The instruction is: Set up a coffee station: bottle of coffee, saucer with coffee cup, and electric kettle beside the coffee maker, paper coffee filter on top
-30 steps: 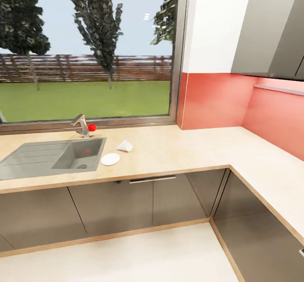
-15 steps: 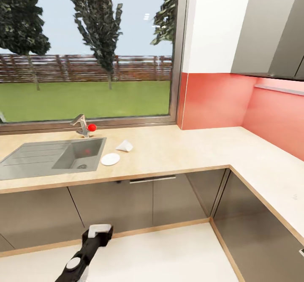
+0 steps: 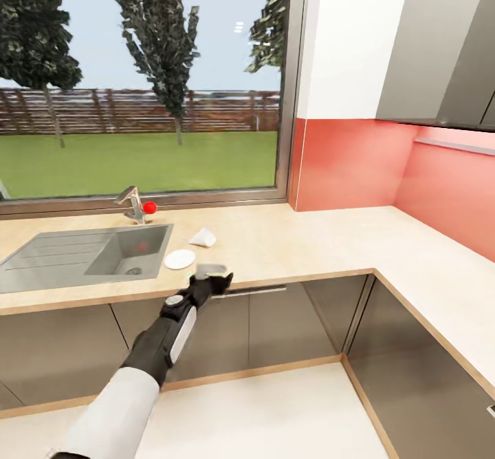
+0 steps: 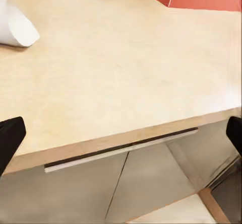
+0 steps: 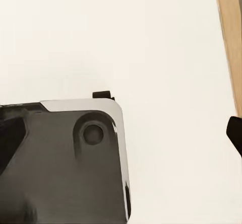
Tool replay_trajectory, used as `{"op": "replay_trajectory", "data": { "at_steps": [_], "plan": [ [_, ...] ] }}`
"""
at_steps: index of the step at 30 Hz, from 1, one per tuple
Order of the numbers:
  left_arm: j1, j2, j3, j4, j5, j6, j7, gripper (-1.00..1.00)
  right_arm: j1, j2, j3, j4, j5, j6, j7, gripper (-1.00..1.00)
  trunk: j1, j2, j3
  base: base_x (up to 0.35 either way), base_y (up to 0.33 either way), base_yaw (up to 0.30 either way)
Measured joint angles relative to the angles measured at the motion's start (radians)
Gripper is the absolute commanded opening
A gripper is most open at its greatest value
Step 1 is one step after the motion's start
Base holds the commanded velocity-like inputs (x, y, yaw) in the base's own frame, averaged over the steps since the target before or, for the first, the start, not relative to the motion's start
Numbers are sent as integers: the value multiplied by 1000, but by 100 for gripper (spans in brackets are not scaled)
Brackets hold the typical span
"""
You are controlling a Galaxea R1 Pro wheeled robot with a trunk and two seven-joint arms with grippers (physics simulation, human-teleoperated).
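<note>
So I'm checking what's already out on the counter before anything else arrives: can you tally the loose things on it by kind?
Round white saucer: 1
White cone-shaped paper piece, lying on its side: 1
Total: 2 loose things on the kitchen countertop, both just right of the sink.

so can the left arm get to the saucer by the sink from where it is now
Probably yes. The left gripper hovers open at the kitchen countertop's front edge, just short of the saucer. Bare counter lies between them; the paper filter sits farther back, out of the path.
</note>
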Motion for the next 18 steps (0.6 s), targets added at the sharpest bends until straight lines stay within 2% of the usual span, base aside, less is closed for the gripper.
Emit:
{"op": "replay_trajectory", "data": {
  "at_steps": [1, 3, 5, 10, 15, 18],
  "plan": [
    [-65, -3, -5, -12, 1, 53, 7, 100, 0, 2, 1, -2, 1, 0, 0, 100, 0, 0, 0, 0, 0, 0],
    [-113, -4, -7, -21, -2, 97, 25, 100, 0, 2, 1, -3, 2, 0, -1, 100, 0, 0, 0, 0, 0, 0],
    [-154, -2, -8, -24, -8, 153, 78, 100, 0, 4, 2, -3, 1, 0, -1, 100, 0, 0, 0, 0, 0, 0],
    [-152, 6, -11, -25, -10, 172, 231, 100, 0, 3, 1, 0, 2, 0, -1, 100, 0, 0, 0, 0, 0, 0],
    [-148, 7, -25, -25, -17, 170, 279, 100, 0, -4, 3, 8, 5, 2, 0, 100, 0, 0, 0, 0, 0, 0],
    [-149, 8, -34, -25, -28, 170, 286, 100, 0, -6, 4, 54, 6, 3, 1, 100, 0, 0, 0, 16, 0, 0]
  ]
}}
